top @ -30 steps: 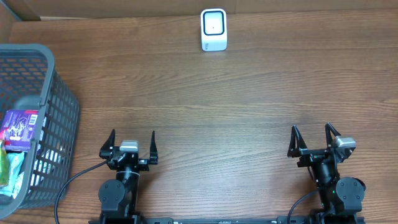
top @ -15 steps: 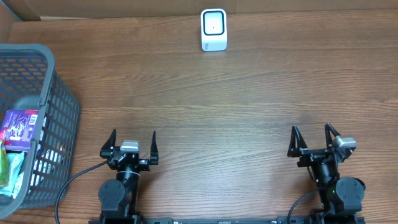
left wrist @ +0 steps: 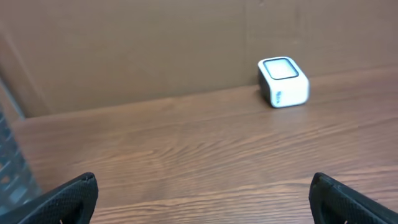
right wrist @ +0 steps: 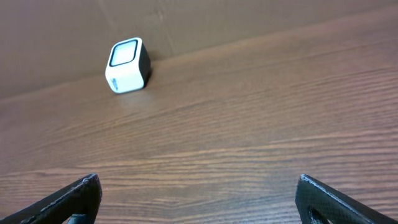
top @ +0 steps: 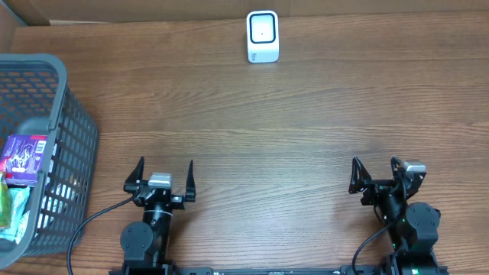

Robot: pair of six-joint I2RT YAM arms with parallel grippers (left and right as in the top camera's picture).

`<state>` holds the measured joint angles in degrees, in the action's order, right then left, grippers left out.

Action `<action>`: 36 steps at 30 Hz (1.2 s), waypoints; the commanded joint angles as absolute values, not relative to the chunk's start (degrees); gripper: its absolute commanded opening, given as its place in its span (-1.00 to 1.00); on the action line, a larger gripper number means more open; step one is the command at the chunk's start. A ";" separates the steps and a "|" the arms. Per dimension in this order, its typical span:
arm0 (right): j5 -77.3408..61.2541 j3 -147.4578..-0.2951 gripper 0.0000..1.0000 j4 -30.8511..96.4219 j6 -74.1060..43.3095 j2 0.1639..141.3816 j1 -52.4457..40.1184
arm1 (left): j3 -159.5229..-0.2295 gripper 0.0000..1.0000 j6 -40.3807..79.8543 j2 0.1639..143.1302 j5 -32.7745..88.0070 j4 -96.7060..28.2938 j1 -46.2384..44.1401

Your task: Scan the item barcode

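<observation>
My left gripper [top: 164,163] and my right gripper [top: 377,163] sit at the near edge of the wooden table [top: 267,114], jaws spread wide and holding nothing. The purple packet [top: 24,156] lies inside the grey basket [top: 76,153] at the left edge, well apart from both. The white scanner [top: 262,36] stands at the far edge, near the middle.

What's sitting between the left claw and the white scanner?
Nothing, just bare wooden table between the left claw and the scanner, shown in the overhead view.
</observation>
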<state>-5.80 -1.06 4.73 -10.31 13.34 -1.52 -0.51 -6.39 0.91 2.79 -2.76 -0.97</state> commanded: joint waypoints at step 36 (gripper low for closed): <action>-15.94 -79.26 1.00 62.57 -4.23 61.08 -1.28 | -103.72 0.99 -5.78 74.85 14.13 -79.26 -0.49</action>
<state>-14.85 -71.77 59.37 -4.67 55.55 -1.52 -99.42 -6.15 71.29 13.54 -77.89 -0.97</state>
